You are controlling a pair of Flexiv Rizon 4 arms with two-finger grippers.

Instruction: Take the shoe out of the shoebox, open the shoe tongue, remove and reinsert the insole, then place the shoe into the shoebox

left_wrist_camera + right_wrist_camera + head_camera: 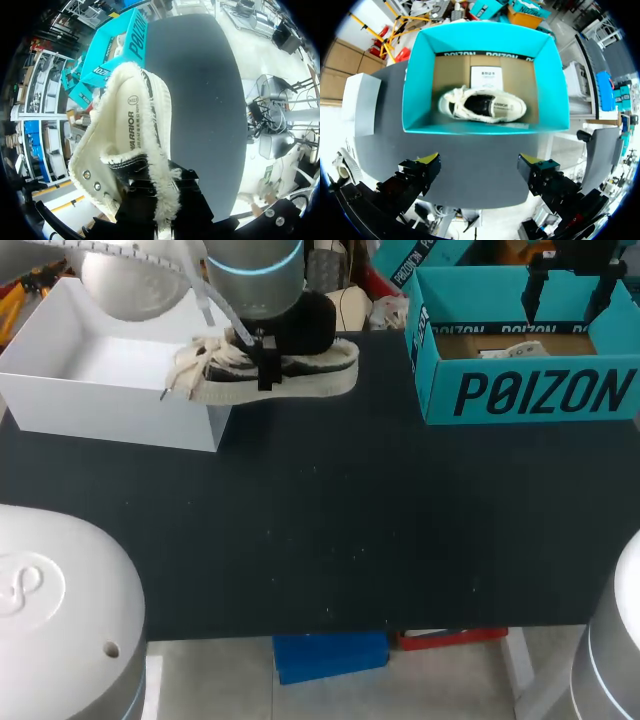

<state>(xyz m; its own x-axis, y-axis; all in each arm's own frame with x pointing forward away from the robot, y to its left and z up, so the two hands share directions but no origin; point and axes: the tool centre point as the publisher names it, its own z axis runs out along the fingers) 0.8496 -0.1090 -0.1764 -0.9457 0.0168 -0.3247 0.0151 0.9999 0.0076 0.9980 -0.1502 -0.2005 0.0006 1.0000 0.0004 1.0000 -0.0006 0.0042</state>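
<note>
Between left fingers [139, 207], the shoe [132, 125]

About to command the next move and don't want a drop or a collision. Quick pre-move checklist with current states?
1. Left gripper shut on the shoe: ok.
2. Insole showing inside the held shoe: ok.
3. Shoe clear of the white box beside it: cannot tell; they overlap in the head view.
4. Right gripper open and empty: ok.
5. Teal shoebox open ahead of the right gripper: ok; a second shoe lies in it.
</note>
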